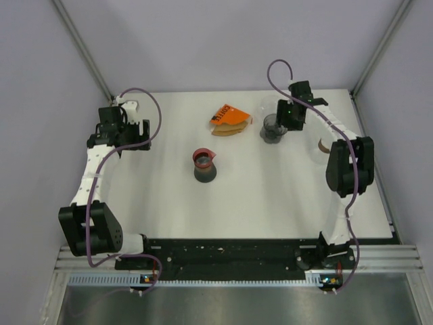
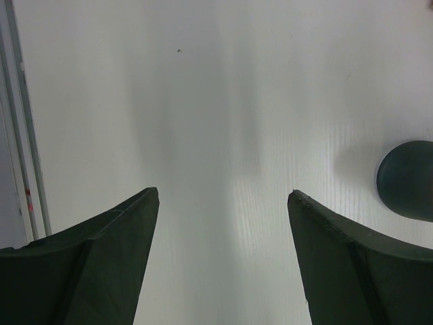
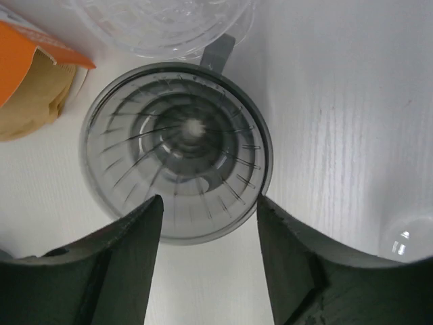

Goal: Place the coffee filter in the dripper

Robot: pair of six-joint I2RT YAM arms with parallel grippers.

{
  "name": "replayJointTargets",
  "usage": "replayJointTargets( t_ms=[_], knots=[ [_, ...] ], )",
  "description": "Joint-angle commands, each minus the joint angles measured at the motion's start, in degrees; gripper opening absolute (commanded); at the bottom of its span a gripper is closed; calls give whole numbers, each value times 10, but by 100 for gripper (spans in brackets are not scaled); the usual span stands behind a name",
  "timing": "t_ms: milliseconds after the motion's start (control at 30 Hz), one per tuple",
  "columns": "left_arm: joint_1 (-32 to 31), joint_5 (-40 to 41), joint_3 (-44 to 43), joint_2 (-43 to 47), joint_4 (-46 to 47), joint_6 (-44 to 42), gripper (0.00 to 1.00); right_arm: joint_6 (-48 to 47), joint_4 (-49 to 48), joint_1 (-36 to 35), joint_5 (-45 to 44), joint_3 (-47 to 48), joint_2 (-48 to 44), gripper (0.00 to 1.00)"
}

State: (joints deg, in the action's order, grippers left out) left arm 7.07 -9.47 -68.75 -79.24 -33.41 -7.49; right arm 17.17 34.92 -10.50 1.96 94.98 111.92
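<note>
Dripper: smoke-grey translucent plastic cone (image 3: 177,149), upright on the white table (image 1: 270,196), toward the far right. Ribs on its inner wall show clear down to the centre hole. A small grey tab juts from the far rim.

Right gripper (image 3: 210,200) hangs at the dripper's rim, slanting down. Its dark fingers (image 3: 128,264) are spread apart, tips over the near rim. They hold nothing, and I cannot tell whether they touch the rim.

Coffee filters: tan paper wedges (image 1: 231,130), lying flat and sticking part way out of an orange packet (image 1: 226,113). Both sit just to the left of the dripper in the top view. The right wrist view shows a thin strip of table between the filters (image 3: 27,101) and the dripper wall. None in the dripper yet.

Left gripper (image 2: 223,195) is at the far left of the table, well apart from the filters. Its jaws are wide apart with only bare table under them.

Dark round carafe with a reddish rim (image 1: 205,166) stands upright mid-table, between the two arms. A dark rounded edge at the right of the left wrist view is likely the same vessel.

Clear plastic piece (image 3: 169,27) lies beyond the dripper's far rim, cut off by the frame. What it is I cannot tell.
</note>
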Motion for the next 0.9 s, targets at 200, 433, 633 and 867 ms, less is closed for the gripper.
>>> replayJointTargets(
  t_ms=[200, 433, 633, 867],
  knots=[
    [3, 6, 5, 22, 9, -9, 83, -1, -13, 12, 19, 48, 59, 29],
    [3, 2, 6, 22, 10, -6, 83, 1, -13, 14, 26, 67, 62, 37],
    [3, 3, 7, 21, 10, -8, 83, 7, -6, 16, 52, 107, 103, 37],
    [3, 4, 6, 22, 9, -11, 83, 2, 4, 18, 68, 102, 116, 29]
  ],
)
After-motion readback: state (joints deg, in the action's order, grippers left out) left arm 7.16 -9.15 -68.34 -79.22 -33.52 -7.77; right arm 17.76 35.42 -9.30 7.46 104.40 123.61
